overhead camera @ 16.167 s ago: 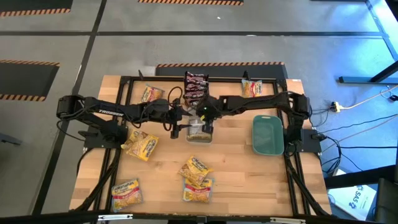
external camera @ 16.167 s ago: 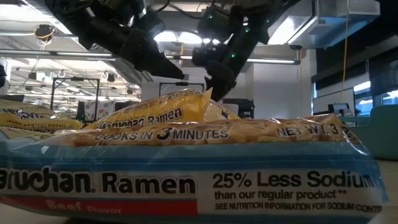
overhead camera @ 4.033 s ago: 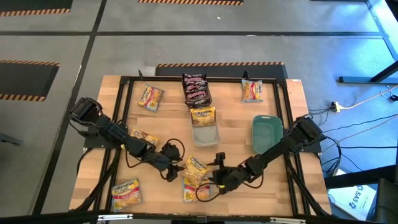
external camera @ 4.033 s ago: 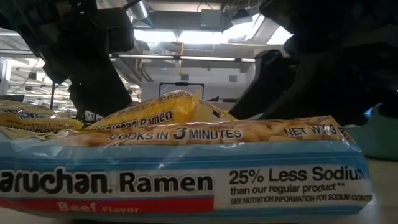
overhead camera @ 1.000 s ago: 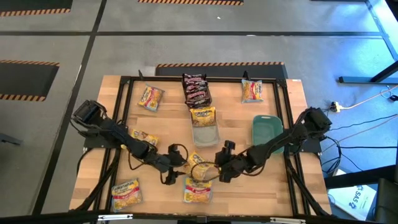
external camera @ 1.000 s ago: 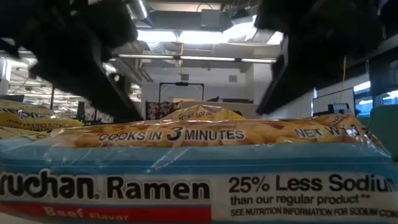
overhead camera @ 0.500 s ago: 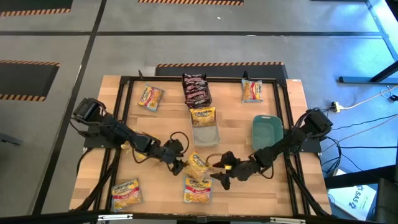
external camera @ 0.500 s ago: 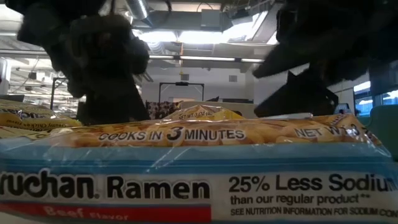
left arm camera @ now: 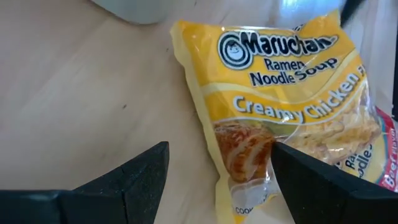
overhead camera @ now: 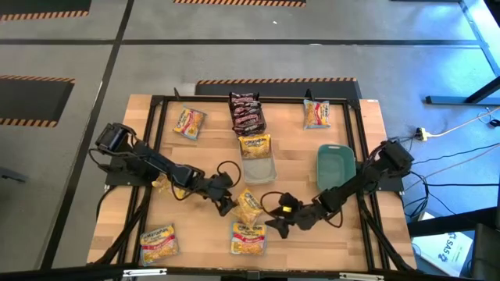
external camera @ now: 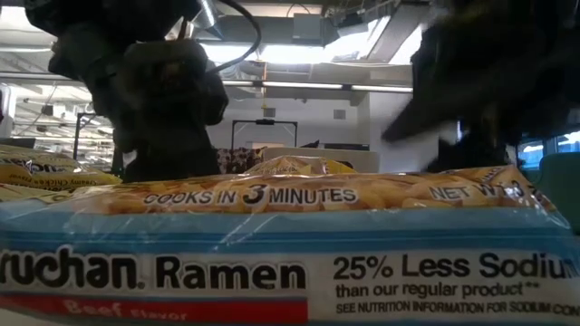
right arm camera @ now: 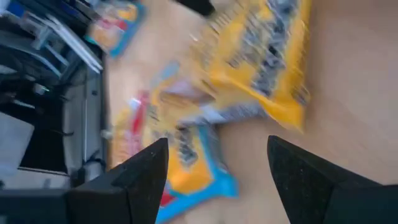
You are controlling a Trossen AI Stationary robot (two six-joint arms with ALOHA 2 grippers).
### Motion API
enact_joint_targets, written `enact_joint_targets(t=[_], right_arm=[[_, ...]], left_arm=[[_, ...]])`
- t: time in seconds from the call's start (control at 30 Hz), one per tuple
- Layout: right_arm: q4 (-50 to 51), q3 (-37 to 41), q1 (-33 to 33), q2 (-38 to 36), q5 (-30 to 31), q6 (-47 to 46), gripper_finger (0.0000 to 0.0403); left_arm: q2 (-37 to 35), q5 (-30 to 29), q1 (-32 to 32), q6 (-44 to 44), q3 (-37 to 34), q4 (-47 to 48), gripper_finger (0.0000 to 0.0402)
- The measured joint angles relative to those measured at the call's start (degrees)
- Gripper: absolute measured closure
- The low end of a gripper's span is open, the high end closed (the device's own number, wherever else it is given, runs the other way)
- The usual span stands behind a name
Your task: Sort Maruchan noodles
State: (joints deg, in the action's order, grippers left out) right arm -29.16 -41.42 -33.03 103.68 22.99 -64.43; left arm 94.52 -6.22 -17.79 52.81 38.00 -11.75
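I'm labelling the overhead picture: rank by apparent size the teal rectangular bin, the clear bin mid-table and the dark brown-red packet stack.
1. Teal rectangular bin, plainly largest.
2. Clear bin and dark brown-red packet stack: they look about alike, so I won't rank them.

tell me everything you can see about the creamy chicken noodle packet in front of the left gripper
The creamy chicken packet is a flat, glossy yellow plastic pack printed "Maruchan Ramen Noodle Soup" with a picture of cooked noodles. It lies on the wooden table just below the clear bin, one end overlapping a blue-edged packet. The left gripper is at its edge with open fingers on either side of one corner, not clamped. The right gripper waits nearby, open.
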Motion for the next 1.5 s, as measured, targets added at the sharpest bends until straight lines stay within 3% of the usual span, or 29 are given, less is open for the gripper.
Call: enact_joint_targets(t=[0.13, 0.43, 0.67, 0.97, 1.17, 1.5], right_arm=[[-1.0, -0.4, 1.8, 2.9, -2.2, -1.2, 0.015], [-1.3, -1.4, 3.8, 4.1, 0.6, 1.9, 0.015], [-1.5, -1.4, 5.0, 4.1, 3.4, 4.7, 0.015], [-4.1, -2.1, 5.2, 4.1, 4.6, 11.7, 0.015], [-4.9, -2.4, 5.8, 4.1, 6.6, 12.6, 0.015], [-5.3, -2.6, 5.7, 4.1, 7.9, 16.9, 0.0169]], left_arm=[[0.0, 0.5, -0.3, 0.0, 0.0, -0.5, 0.0125], [5.2, 0.7, -1.3, -0.6, 0.1, -7.5, 0.0125], [8.3, 1.2, -1.4, -6.1, 0.0, -16.2, 0.0125], [8.1, -0.7, -2.1, -11.8, -0.1, -18.5, 0.0127], [8.0, -6.6, -3.5, -17.2, -0.1, -19.4, 0.0147], [7.9, -8.3, -4.0, -20.9, 0.2, -20.1, 0.0205]])
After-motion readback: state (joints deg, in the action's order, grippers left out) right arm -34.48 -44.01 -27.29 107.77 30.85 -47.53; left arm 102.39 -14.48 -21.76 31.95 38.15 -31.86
